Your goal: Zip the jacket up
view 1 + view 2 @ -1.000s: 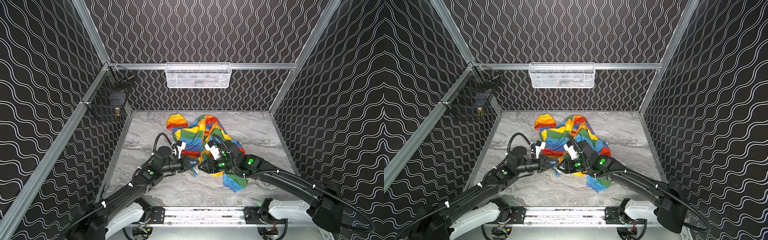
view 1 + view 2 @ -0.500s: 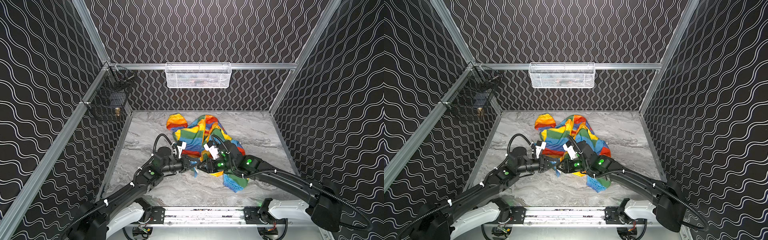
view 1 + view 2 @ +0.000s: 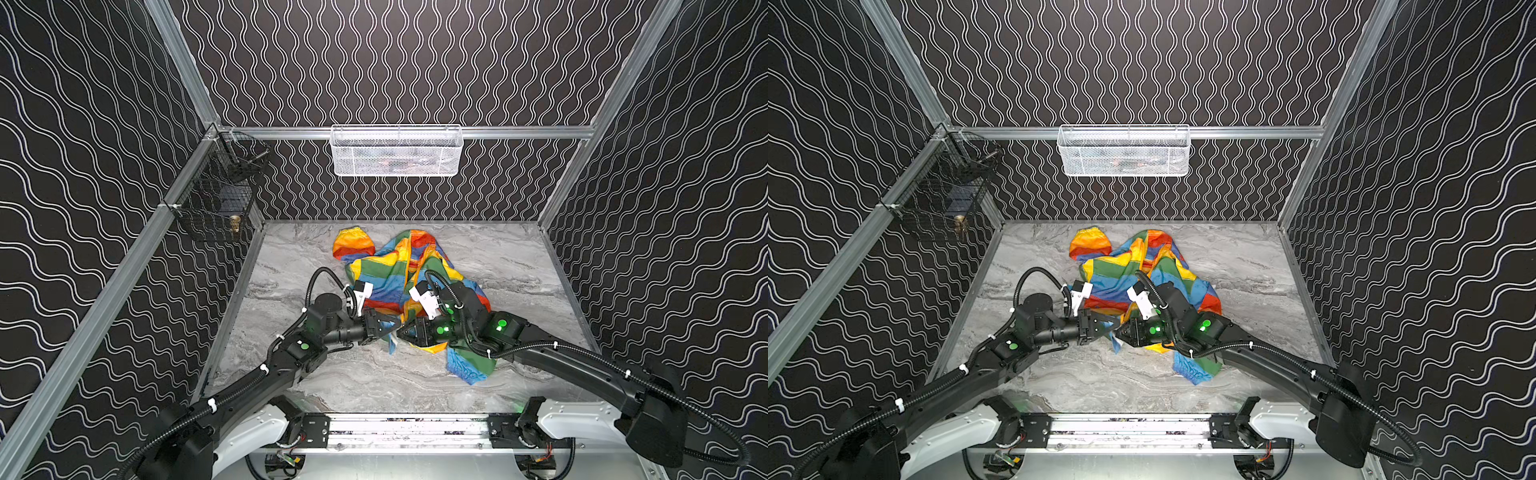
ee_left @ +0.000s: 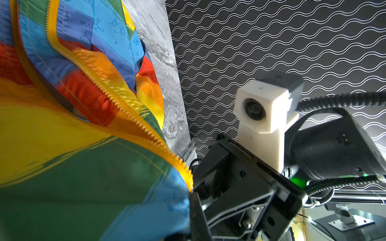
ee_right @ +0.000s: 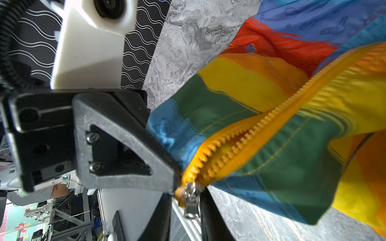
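Note:
The rainbow-striped jacket (image 3: 390,270) (image 3: 1121,270) lies crumpled on the marble table in both top views. Its lower front corner is lifted between the two grippers, which meet tip to tip. My left gripper (image 3: 392,328) (image 3: 1114,328) (image 5: 175,183) is shut on the blue hem beside the bottom end of the orange zipper (image 5: 261,125) (image 4: 125,112). In the right wrist view, the metal zipper pull (image 5: 191,202) hangs between the dark fingers of my right gripper (image 5: 187,217) (image 3: 402,332). One finger touches the pull and a gap shows on the other side.
A white mesh basket (image 3: 395,151) hangs on the back rail. A black wire basket (image 3: 216,199) is fixed to the left wall. Patterned walls close in the table (image 3: 519,270) on three sides. A sleeve end (image 3: 469,365) lies near the right arm.
The right gripper's jaws have narrowed around the zipper pull. Both arms stay almost where they were, and the left gripper keeps its hold on the hem.

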Available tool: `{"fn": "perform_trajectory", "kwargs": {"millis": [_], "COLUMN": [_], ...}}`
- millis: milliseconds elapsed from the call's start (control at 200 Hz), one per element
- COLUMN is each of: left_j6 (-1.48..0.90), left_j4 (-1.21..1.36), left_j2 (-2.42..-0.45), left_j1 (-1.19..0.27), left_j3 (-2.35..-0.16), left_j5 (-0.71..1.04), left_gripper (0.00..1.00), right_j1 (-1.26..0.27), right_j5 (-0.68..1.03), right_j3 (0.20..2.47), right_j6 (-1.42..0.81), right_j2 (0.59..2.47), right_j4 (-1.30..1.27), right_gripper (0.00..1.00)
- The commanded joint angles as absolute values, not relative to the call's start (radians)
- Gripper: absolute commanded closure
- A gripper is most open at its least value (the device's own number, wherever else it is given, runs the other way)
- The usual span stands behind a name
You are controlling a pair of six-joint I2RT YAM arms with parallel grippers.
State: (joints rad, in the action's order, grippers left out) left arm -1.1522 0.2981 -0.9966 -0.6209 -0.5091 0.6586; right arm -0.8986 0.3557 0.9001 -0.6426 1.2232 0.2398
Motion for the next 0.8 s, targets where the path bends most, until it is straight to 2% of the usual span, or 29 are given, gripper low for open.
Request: {"fn": "perform_trajectory", "kwargs": {"millis": [0, 330, 646, 796], "left_j6": [-1.161, -1.157, -1.153, -1.154], "left_j4": [0.325, 0.314, 0.313, 0.316], "left_j2": [-0.997, -0.996, -0.999, -0.999], "left_j1": [-0.619, -0.619, -0.619, -0.620], "left_j3": [-0.508, -0.506, -0.504, -0.502], "left_j5": [0.680, 0.683, 0.684, 0.686], "left_gripper": [1.00, 1.00, 1.00, 1.00], "right_j1": [-0.896, -0.893, -0.887, -0.885], "right_j5": [0.327, 0.310, 0.304, 0.300], "right_j3": [0.902, 0.908, 0.904, 0.902], "right_j6": [-0.631, -0.620, -0.618, -0.618], "right_j2": [1.217, 1.209, 1.203, 1.195], "right_j4": [0.250, 0.276, 0.284, 0.290], "right_gripper": [0.75, 0.74, 0.83, 0.84]}}
